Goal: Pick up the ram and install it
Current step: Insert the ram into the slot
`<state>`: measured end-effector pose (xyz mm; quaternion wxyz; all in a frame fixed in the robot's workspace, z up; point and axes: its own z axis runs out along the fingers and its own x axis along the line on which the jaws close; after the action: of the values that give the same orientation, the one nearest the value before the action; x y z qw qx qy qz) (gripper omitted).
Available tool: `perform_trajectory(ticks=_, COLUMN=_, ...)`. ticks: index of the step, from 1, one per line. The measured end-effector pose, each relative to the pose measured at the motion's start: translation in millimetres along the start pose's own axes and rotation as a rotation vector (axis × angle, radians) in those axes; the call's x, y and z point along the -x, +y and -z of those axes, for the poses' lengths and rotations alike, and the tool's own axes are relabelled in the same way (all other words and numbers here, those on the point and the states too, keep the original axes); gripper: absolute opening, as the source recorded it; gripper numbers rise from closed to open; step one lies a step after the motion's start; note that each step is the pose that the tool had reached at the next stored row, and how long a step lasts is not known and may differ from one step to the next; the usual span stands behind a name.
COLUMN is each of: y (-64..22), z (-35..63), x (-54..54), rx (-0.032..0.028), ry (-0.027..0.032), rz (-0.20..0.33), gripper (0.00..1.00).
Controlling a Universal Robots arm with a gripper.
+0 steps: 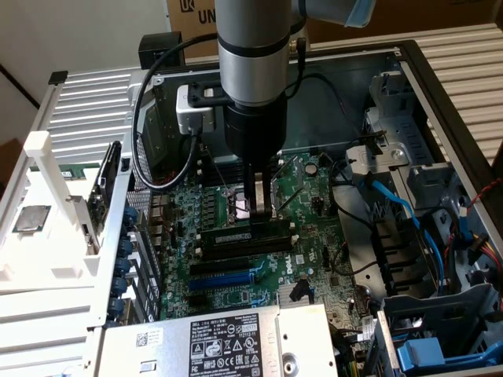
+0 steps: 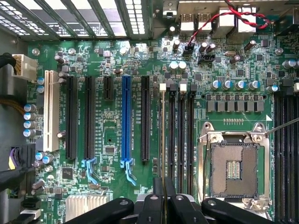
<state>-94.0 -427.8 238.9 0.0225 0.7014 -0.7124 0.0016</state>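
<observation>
Our tool (image 1: pixel 263 209) hangs straight down inside the open case (image 1: pixel 440 94), over the middle of the board (image 1: pixel 314 196). Its fingers are drawn almost together, pinching the ram (image 2: pixel 162 135) by its thin top edge, so the stick stands upright on its long edge. It lies along the one of the memory slots (image 2: pixel 180 135) that is farthest from the socket (image 2: pixel 233 168). We judge this mid-stick grip keeps it square to the slot. We cannot tell whether it is seated.
</observation>
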Motion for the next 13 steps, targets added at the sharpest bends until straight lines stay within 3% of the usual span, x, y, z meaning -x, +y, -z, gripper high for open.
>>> perform_trajectory(ticks=9, y=-0.1, z=-2.1, x=0.1, rx=0.0049, ry=-0.0005, rz=0.000, gripper=0.12)
perform_trajectory(ticks=13, y=-1.7, z=-2.3, x=0.1, rx=0.0052, ry=-0.0048, rz=0.000, gripper=0.12)
